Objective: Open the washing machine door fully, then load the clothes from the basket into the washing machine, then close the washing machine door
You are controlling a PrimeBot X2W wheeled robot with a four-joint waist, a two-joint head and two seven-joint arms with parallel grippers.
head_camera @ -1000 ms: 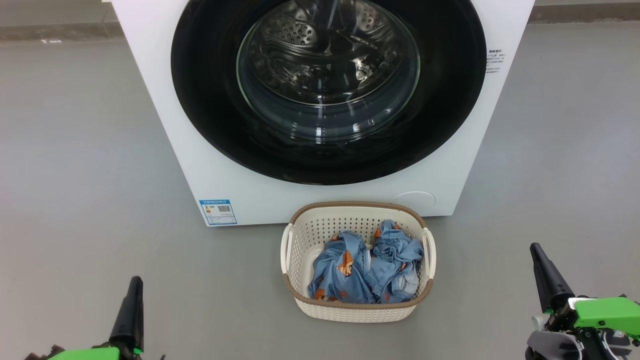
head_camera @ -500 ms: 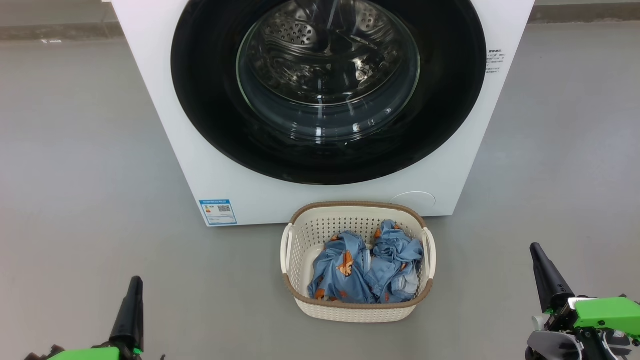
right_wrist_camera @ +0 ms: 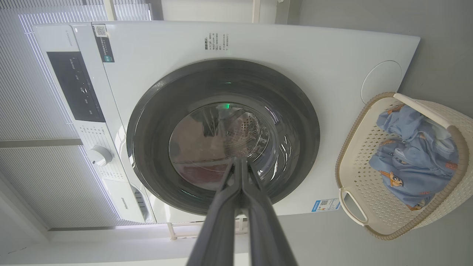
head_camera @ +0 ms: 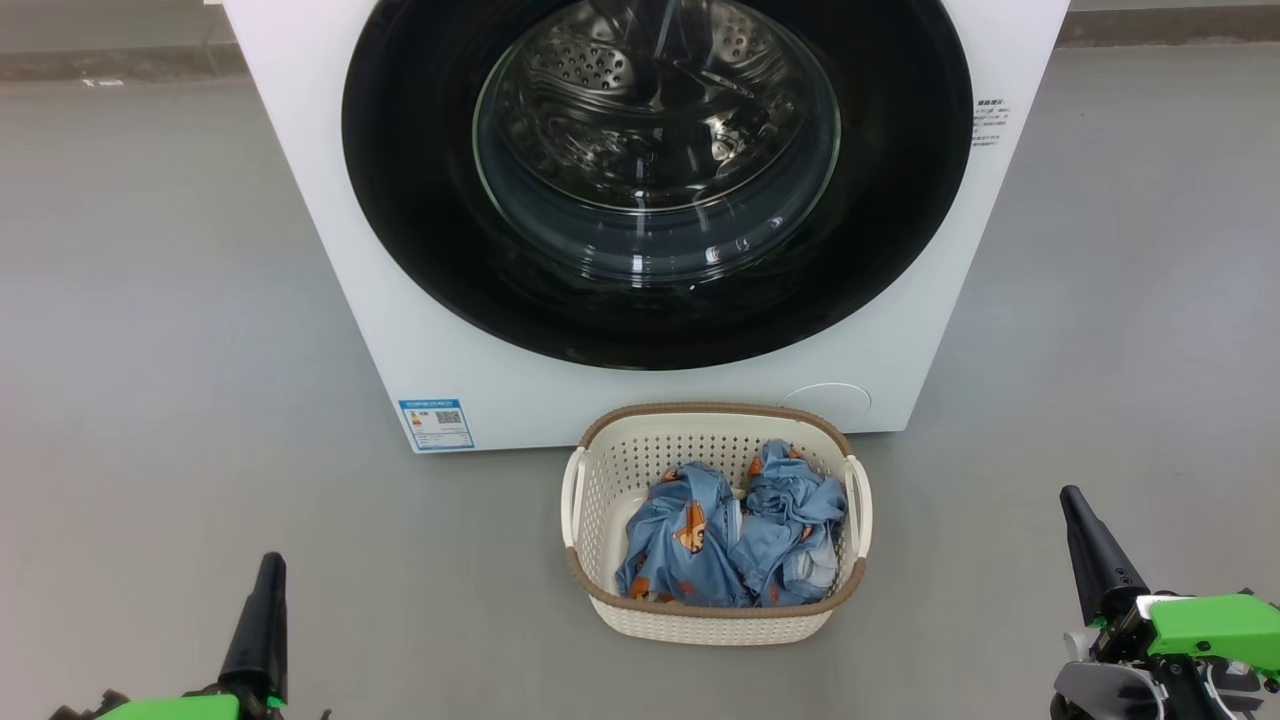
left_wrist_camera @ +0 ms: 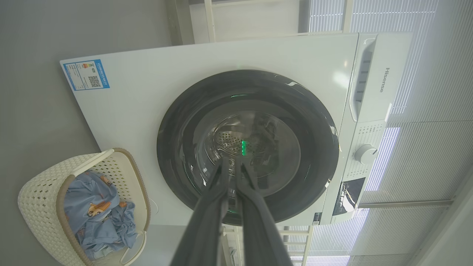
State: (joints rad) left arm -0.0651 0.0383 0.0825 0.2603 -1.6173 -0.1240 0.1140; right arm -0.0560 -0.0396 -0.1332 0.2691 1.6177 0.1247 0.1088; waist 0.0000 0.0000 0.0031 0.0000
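Observation:
The white washing machine point(head_camera: 340, 230) stands ahead with its round black door point(head_camera: 400, 210) closed flat against the front. On the floor in front sits the cream basket point(head_camera: 715, 620) holding the light blue clothes point(head_camera: 735, 535). My left gripper point(head_camera: 268, 565) rests shut at the lower left, well left of the basket. My right gripper point(head_camera: 1072, 497) rests shut at the lower right, right of the basket. In the left wrist view the fingers point(left_wrist_camera: 231, 161) point at the door point(left_wrist_camera: 177, 147), with the basket point(left_wrist_camera: 37, 195) at lower left. The right wrist view shows the closed fingers point(right_wrist_camera: 238, 160), door point(right_wrist_camera: 295, 122) and basket point(right_wrist_camera: 369, 210).
Grey floor point(head_camera: 170, 330) spreads on both sides of the machine. A blue energy sticker point(head_camera: 436, 424) and a round service cap point(head_camera: 830, 397) mark the machine's lower front. The control panel with a knob point(left_wrist_camera: 365, 153) runs along the machine's top.

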